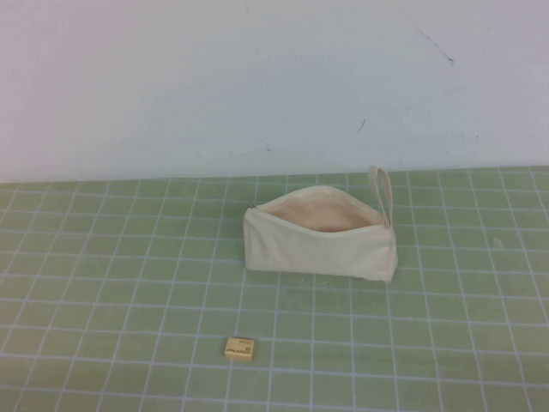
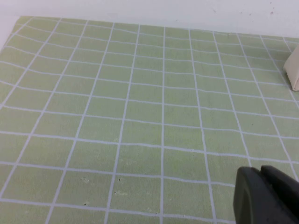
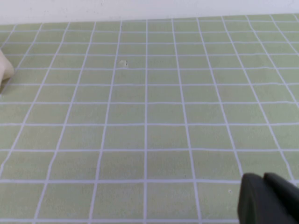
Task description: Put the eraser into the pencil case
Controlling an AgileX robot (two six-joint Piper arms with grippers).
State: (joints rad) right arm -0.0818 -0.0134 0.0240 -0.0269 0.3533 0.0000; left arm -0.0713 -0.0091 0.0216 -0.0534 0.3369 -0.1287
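eraser (image 1: 239, 348) flat, long axis left-right; pencil case (image 1: 319, 243) mouth open, strap right; left gripper (image 2: 268, 196), right gripper (image 3: 271, 199) raised, fingers pressed together

The pencil case (image 1: 319, 243) lies on the green-gridded bench (image 1: 111, 283), a little toward three o'clock from the middle. Its zip is open, showing the beige lining, and the mouth faces twelve o'clock. A small loop strap (image 1: 380, 190) stands up at its three o'clock end. The eraser (image 1: 239, 348) lies flat toward six o'clock of the case, well apart from it. Neither the left hand nor the right hand appears here.
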